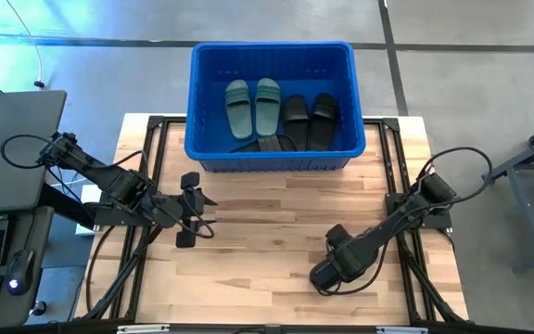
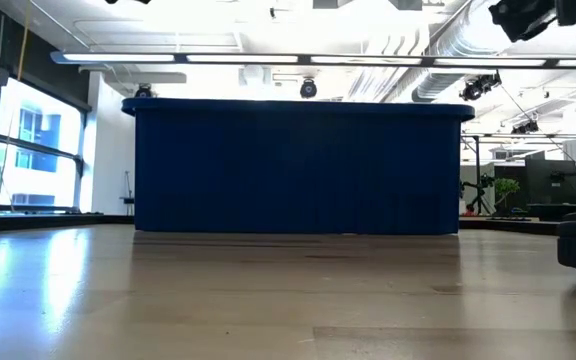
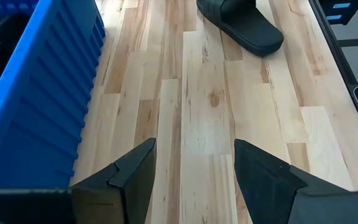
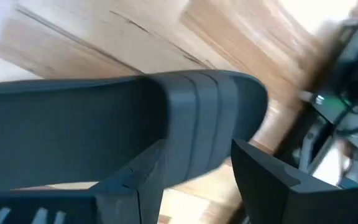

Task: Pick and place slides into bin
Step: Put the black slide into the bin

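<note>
One black rubbery slide [image 4: 104, 124] lies beneath the part-open fingers of the right gripper [image 1: 325, 271] near the tabletop's front edge, toward its right side. Farther in, the left gripper [image 1: 189, 210] is held over the pale wooden butcher-block tabletop [image 1: 267, 232] near its left edge, its fingers [image 3: 263, 171] spread with nothing between them. At the far edge, the large bright blue ribbed plastic bin [image 1: 272, 158] is set, and two sage green slides [image 1: 252, 102] and black slides [image 1: 309, 119] are laid inside it.
</note>
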Tool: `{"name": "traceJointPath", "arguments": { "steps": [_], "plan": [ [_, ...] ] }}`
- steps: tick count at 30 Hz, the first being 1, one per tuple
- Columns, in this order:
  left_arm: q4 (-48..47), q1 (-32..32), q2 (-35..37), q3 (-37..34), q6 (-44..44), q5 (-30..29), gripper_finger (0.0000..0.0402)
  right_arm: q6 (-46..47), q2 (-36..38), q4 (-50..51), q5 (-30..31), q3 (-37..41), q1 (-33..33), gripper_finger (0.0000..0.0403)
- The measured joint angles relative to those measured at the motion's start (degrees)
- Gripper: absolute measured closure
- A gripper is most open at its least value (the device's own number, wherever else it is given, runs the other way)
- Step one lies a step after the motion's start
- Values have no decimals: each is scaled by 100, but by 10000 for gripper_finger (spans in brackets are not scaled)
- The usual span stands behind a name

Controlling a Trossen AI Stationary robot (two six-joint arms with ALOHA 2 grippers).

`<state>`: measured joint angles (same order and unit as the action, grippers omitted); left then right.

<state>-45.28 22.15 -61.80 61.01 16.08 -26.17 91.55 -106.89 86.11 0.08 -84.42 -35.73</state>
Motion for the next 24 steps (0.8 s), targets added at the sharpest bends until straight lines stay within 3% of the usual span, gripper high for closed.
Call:
{"name": "traceJointPath", "arguments": {
  "steps": [5, 11, 17, 24],
  "plan": [
    [5, 0, 0, 0, -68, 0, 202, 6, 0, -283, 7, 0, 0, 234],
    [7, 0, 0, 2, -83, -2, 202, 384, -41, -526, 593, 0, -43, 234],
    [7, 0, 0, 2, -147, -20, 202, 224, -466, -285, 280, 2, -99, 234],
    [10, 0, 0, 2, -147, -24, 201, 249, -744, 87, 422, 2, -138, 234]
  ]
}}
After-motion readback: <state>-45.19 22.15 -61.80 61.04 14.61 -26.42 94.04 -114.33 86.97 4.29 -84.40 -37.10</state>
